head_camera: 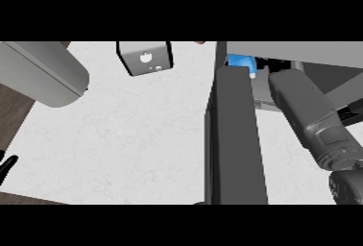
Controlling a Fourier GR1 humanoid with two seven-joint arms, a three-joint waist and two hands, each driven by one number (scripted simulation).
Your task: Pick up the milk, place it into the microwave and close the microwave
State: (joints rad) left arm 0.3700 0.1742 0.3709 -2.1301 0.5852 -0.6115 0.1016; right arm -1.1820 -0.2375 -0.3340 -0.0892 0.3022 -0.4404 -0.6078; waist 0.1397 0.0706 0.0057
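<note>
The microwave (297, 50) stands at the right with its dark door (234, 134) swung open toward me. A blue milk carton (241, 61) shows just past the door's far end, inside the microwave's opening. My right forearm reaches into that opening, and only a dark bit of the right hand (261, 67) shows beside the carton. The door and the microwave's body hide the rest, so I cannot see whether the hand holds the carton. My left hand (7, 166) rests at the left edge, fingers straight and holding nothing.
A large rounded grey object (39, 72) lies at the upper left. A small grey box-shaped thing with a white mark (145, 57) sits at the back. The white counter (127, 134) ends at dark wood on the left.
</note>
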